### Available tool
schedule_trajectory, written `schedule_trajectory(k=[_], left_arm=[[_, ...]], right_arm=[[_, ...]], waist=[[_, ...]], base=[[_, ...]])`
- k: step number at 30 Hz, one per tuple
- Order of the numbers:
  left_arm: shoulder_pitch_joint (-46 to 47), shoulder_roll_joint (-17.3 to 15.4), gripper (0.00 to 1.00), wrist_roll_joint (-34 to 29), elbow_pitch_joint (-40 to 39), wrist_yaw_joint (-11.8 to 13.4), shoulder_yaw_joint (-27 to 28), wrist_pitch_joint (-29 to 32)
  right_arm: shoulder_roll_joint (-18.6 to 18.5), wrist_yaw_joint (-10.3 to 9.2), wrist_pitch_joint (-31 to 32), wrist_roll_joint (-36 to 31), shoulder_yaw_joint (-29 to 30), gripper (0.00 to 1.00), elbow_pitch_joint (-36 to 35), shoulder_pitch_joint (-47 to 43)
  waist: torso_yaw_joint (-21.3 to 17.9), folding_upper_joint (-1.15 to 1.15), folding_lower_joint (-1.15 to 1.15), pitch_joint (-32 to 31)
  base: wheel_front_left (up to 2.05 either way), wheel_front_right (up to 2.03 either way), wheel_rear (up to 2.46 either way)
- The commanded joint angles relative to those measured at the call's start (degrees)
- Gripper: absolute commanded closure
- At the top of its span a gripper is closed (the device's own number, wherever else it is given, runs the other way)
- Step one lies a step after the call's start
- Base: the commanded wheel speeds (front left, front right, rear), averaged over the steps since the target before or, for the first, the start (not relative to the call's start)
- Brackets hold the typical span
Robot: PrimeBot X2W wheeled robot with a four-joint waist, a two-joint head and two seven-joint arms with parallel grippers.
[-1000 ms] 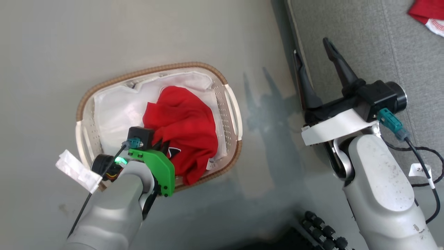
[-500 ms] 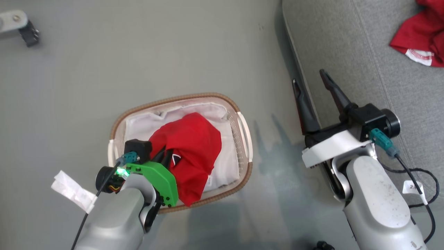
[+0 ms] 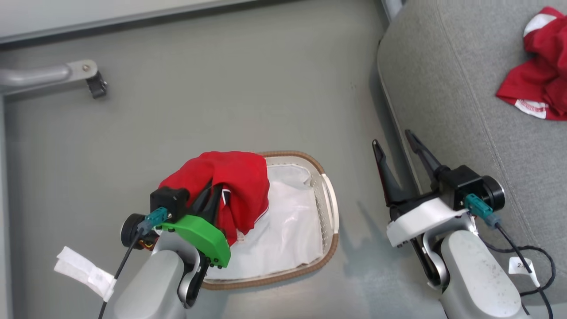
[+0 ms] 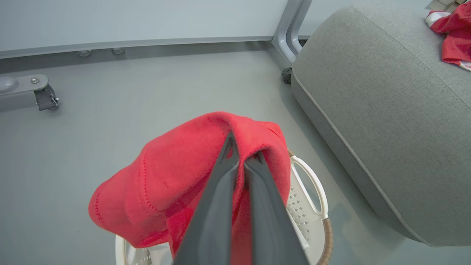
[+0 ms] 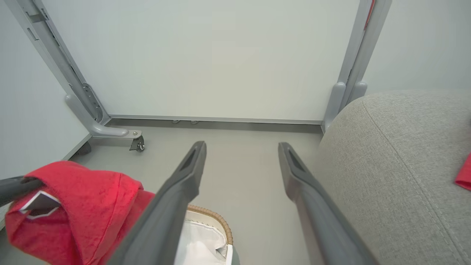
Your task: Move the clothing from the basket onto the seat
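The left gripper point(image 4: 241, 151) is pinched shut on a fold of the bright red soft jersey garment point(image 3: 230, 177). It is held high over the oval white perforated plastic basket point(image 3: 330, 212), probably so the draping cloth clears the rim. The right gripper point(image 3: 391, 137) is spread wide and empty beside the big grey woven-fabric seat cushion point(image 3: 447, 88), where another red jersey point(image 3: 536, 84) lies.

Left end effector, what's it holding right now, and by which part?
The left end effector pinches a red jersey by a bunched fold beside its collar. The right end effector is open, empty.
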State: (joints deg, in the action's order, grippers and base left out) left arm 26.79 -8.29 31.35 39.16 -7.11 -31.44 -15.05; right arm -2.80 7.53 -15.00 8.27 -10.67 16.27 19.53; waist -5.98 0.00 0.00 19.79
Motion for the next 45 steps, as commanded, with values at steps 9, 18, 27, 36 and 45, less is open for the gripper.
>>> schedule_trajectory(k=[9,18,27,36,45], left_arm=[[-2.79,0.91,1.00,-6.12,-9.41,-0.45,4.47,-0.18],[-1.44,-0.27,1.00,-7.07,-17.21,-0.43,3.88,-0.18],[-0.85,0.57,1.00,-7.09,-21.81,-0.44,3.22,-0.18],[-1.19,1.43,1.00,-7.44,-23.39,-0.44,1.91,-0.19],[0.34,2.67,1.00,-6.87,-23.39,-0.45,-0.81,-0.19]], right_arm=[[-0.25,-0.08,-0.27,0.87,-0.63,0.00,1.35,-3.42],[-0.25,-0.08,-0.27,1.30,-2.03,0.00,2.13,-6.11],[-0.25,-0.08,-0.27,1.61,-3.36,0.00,2.74,-8.90],[-0.25,-0.08,-0.27,2.08,-8.78,0.00,2.08,-7.41],[-0.25,-0.08,-0.27,3.60,-19.10,0.00,2.61,-0.40]], waist=[[2.95,0.00,0.00,-6.64],[2.96,0.00,0.00,-9.87],[2.70,0.00,0.00,-11.97],[3.36,0.00,0.00,-12.50],[5.81,0.00,0.00,-11.56]], base=[[0.00,0.00,0.00],[0.00,0.00,0.00],[0.00,0.00,0.00],[0.00,0.00,0.00],[0.00,0.00,0.00]])
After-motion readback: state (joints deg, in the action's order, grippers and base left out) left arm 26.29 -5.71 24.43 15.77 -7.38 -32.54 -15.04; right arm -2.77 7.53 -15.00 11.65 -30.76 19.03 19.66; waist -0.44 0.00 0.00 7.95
